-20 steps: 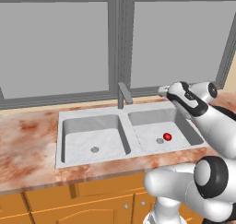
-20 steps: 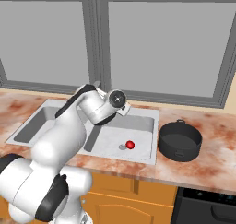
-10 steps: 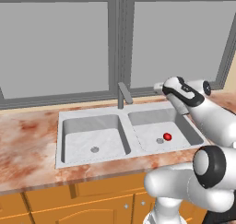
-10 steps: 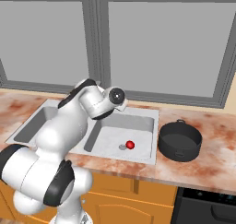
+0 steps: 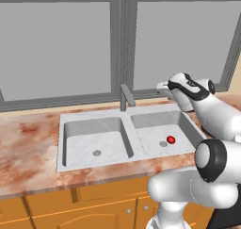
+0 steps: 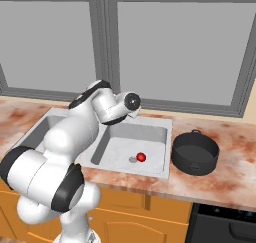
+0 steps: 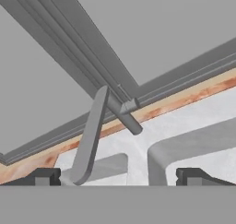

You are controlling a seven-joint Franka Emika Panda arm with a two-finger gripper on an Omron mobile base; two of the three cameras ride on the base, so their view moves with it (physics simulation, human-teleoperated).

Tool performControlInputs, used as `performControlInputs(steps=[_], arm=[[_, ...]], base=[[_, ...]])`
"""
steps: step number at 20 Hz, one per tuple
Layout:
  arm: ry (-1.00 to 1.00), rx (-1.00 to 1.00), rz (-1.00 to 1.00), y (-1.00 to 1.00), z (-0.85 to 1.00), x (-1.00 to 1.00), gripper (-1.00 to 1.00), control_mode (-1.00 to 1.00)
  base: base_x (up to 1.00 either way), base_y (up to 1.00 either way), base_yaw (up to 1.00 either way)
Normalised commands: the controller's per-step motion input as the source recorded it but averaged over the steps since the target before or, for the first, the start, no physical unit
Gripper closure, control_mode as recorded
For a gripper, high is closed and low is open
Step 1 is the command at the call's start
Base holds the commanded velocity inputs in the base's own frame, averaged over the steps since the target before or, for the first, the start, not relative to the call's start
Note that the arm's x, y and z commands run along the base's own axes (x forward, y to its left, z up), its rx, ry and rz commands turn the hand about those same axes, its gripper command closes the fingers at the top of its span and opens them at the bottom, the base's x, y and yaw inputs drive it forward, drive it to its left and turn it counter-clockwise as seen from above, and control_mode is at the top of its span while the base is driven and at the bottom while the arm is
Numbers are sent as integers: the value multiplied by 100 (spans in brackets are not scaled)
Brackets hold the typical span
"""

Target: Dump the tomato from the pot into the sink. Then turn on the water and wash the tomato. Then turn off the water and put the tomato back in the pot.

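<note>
The tomato, a small glossy red ball, lies in the right basin of the light grey sink, beside the drain. On the counter right of the sink stands the black pot, upright and with nothing in it. My gripper hangs open above the back of the right basin, pointing toward the grey faucet and a short way off it. Between its fingertips there is nothing. In the right base view my own arm hides the gripper and the faucet.
A wide window with grey frames runs right behind the sink. Marbled reddish counter spreads left of the basins and around the pot. Wooden cabinets sit below the counter edge.
The hand has risen a little and edged left toward the faucet, staying open. Tomato and pot have not moved.
</note>
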Motion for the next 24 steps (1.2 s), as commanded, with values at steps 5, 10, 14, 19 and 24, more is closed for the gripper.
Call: performControlInputs(steps=[5,10,14,19,24], arm=[[0,4,6,10,0,4,-100,-100],[0,1,2,19,0,9,-100,-100],[0,0,0,21,0,10,-100,-100],[-1,0,1,18,0,14,-100,-100],[0,0,3,17,0,14,-100,-100]], base=[[0,0,0],[0,0,0],[0,0,0],[0,0,0],[0,0,0]])
